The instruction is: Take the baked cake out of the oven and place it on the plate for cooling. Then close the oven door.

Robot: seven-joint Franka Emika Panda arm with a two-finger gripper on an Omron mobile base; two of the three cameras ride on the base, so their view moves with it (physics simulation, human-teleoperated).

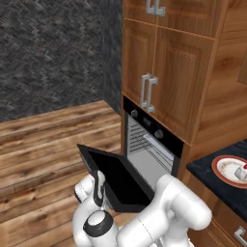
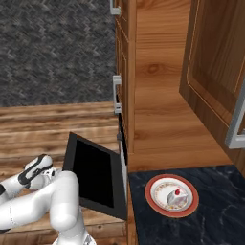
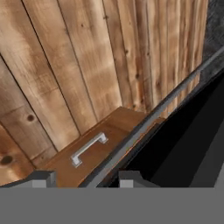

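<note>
the cake (image 2: 177,196), a small white wedge with a red dot, sits on the plate (image 2: 155,206) on the dark counter just right of the oven (image 1: 147,147), so the cooling step looks done. the oven door (image 2: 93,179) hangs half open, tilted out from the oven. the gripper (image 3: 83,177) sits at the door's outer edge, its fingers spread on either side of the silver bar handle (image 3: 153,116), not pinching it, seemingly placed to push the door shut.
</note>
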